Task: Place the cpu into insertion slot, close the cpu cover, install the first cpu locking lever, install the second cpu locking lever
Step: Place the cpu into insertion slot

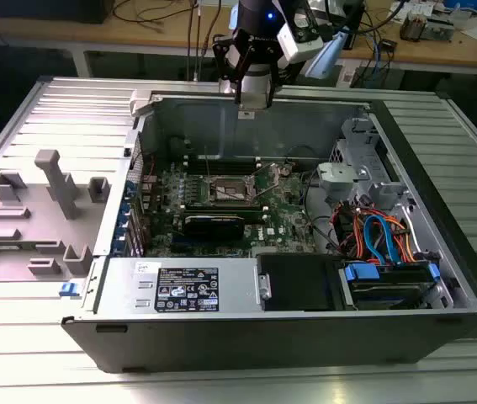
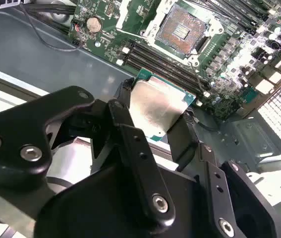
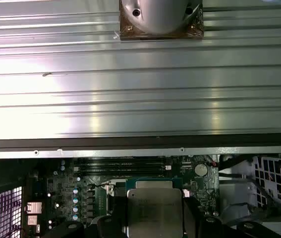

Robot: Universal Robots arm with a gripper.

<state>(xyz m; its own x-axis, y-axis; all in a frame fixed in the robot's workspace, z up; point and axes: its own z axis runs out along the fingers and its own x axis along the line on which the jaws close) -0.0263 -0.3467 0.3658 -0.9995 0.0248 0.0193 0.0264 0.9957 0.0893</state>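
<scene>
Your tool [image 2: 156,105] gripped the cpu [image 2: 161,114] above the computer case's [image 1: 246,349] far wall. The insertion slot [image 2: 182,30] lay open, bare. Placing step in hand; it likely called for squaring cpu over slot.

In the exterior view, the arm [image 1: 255,80] occupied the upper centre of the frame. It comprised a black wrist housing with a blue indicator light [image 1: 269,15], a silver-grey cylindrical section and a pale blue joint cap [image 1: 325,55]. In the second wrist view, the gripper [image 2: 157,106] consisted of matte black linkage bars joined by silver screws, ending in black fingers [image 2: 180,141].
</scene>
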